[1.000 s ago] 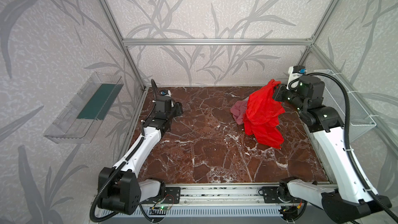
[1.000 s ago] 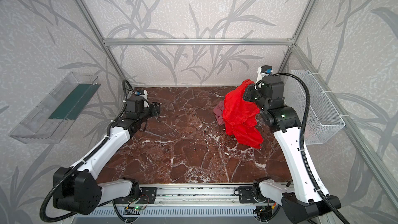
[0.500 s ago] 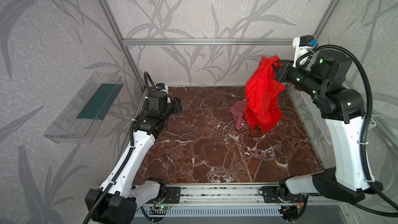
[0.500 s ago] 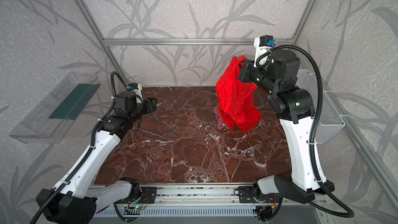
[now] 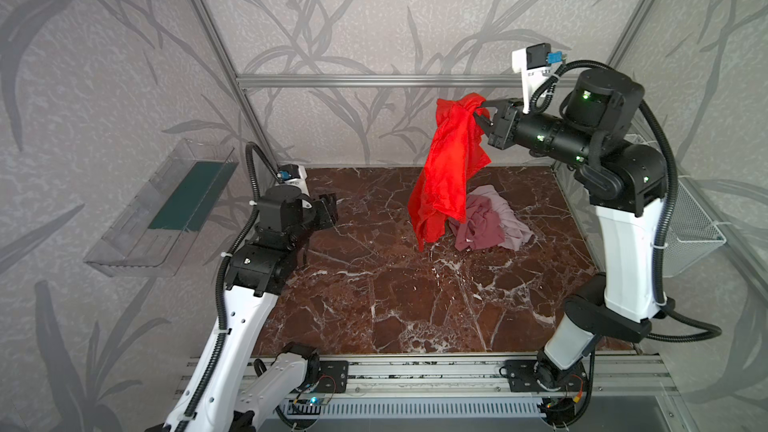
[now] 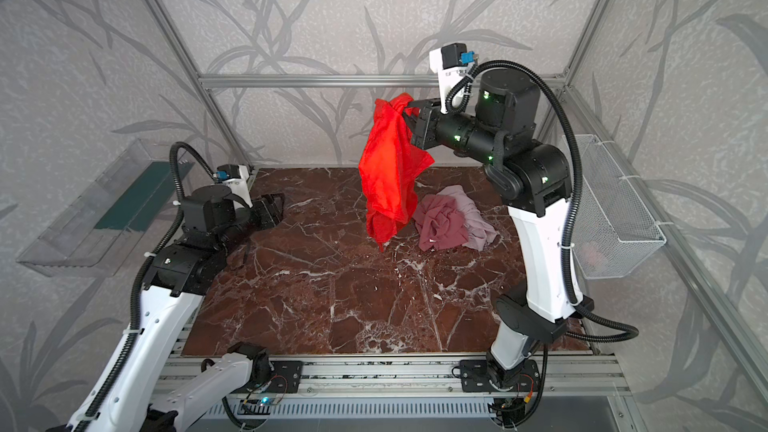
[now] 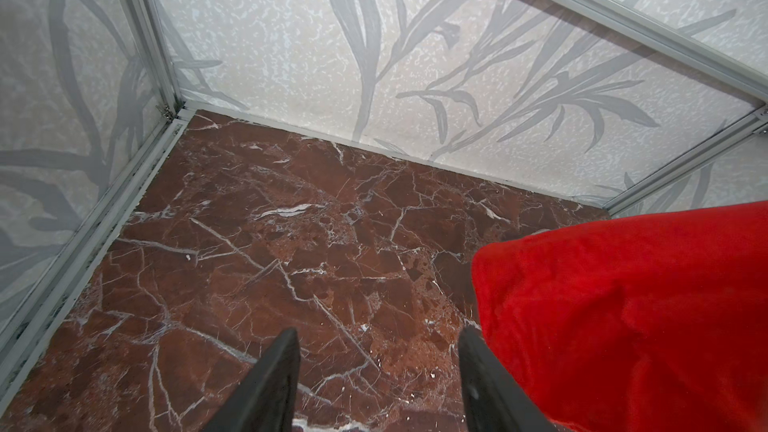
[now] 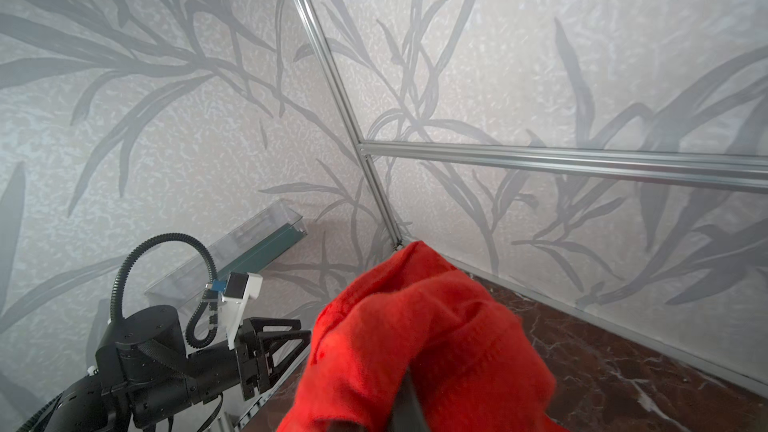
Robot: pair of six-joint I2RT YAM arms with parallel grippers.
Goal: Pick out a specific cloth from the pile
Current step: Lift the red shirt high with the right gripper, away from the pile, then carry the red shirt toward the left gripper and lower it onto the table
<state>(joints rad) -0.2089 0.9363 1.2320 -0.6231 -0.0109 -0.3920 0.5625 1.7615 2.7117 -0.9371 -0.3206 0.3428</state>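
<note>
The bright red cloth point(image 5: 449, 168) point(image 6: 390, 172) hangs high above the marble floor, pinched at its top by my right gripper point(image 5: 481, 115) point(image 6: 409, 112), which is shut on it. Its lower tip dangles just above the floor beside the pile point(image 5: 486, 224) point(image 6: 451, 224), now a dusty rose cloth and a pale pink one. In the right wrist view the red cloth point(image 8: 424, 334) bunches over the jaws. My left gripper point(image 5: 330, 211) point(image 6: 276, 205) point(image 7: 380, 336) stands open and empty low at the left; the red cloth point(image 7: 623, 317) shows beside it.
A clear wall shelf with a green strip point(image 5: 166, 209) hangs on the left wall. A white wire basket point(image 6: 615, 218) hangs on the right wall. The marble floor point(image 5: 374, 284) is walled by patterned panels and aluminium rails.
My right arm has risen and swung leftward, lifting the red cloth off the pile until it hangs free. The left arm has lifted and drawn back slightly, its jaws unchanged.
</note>
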